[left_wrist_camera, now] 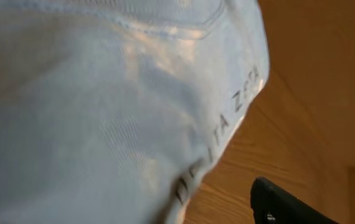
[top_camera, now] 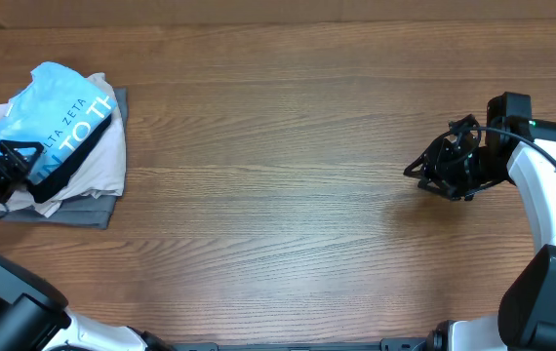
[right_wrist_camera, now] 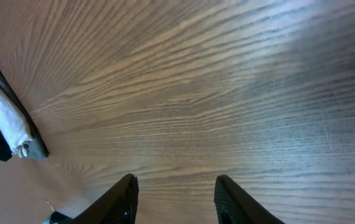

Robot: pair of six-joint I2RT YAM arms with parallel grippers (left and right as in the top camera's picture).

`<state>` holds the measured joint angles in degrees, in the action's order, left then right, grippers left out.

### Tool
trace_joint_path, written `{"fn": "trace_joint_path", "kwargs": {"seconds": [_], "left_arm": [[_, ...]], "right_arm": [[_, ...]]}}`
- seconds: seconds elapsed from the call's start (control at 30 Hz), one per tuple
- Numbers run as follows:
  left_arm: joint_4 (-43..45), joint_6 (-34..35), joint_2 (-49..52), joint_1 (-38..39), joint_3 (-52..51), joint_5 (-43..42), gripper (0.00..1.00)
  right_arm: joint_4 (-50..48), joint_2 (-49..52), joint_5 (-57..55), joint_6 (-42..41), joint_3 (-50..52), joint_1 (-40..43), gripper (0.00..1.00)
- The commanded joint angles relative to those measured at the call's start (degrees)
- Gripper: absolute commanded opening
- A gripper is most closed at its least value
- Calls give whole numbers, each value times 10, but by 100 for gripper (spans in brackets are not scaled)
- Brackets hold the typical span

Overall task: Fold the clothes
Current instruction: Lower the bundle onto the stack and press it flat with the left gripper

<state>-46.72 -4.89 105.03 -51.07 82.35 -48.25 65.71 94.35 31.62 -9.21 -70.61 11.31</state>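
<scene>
The clothes [top_camera: 63, 146] lie in a pile at the table's left edge. A sky-blue T-shirt [top_camera: 59, 112] with white lettering is on top, over a white garment [top_camera: 102, 161] and a grey one [top_camera: 93, 210]. My left gripper [top_camera: 13, 156] sits at the pile's left side against the blue T-shirt. In the left wrist view the T-shirt [left_wrist_camera: 103, 112] fills most of the picture. One of the fingers [left_wrist_camera: 283, 202] shows at the lower right, apart from the cloth, with the other hidden. My right gripper [top_camera: 434, 168] hangs open over bare wood at the far right, its fingers [right_wrist_camera: 121, 199] holding nothing.
The wooden table [top_camera: 278, 175] stretches between the pile and the right arm [top_camera: 541, 185]. The right wrist view catches the pile's edge [right_wrist_camera: 6, 121] far off to the left.
</scene>
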Motion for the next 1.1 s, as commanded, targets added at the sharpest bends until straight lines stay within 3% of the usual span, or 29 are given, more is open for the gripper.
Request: {"fn": "trace_joint_path", "kwargs": {"seconds": [0.0,0.07,0.13,0.17,0.23,0.43,0.53,0.83,1.07], "left_arm": [[-47,-19,-68,-3,70,2,79],[-84,-25,-94,-2,101,3,73],[-97,-29,-122,4,125,5,59],[-96,-30,-134,9,131,10,45],[-83,-31,-152,28,134,44,4],[-70,-28,-115,116,127,214,4],[-46,8,-56,146,125,283,4],[-32,32,129,137,125,324,4],[-45,37,136,131,141,334,4]], "right_arm": [[-8,-7,7,5,-13,0,44],[-11,-7,7,5,-13,0,44],[-12,-7,7,5,-13,0,44],[-12,-7,7,5,-13,0,44],[-16,-7,7,5,-13,0,44],[-22,-7,7,5,-13,0,45],[-21,-7,7,5,-13,0,45],[-16,-7,7,5,-13,0,45],[-15,-7,7,5,-13,0,45]]}}
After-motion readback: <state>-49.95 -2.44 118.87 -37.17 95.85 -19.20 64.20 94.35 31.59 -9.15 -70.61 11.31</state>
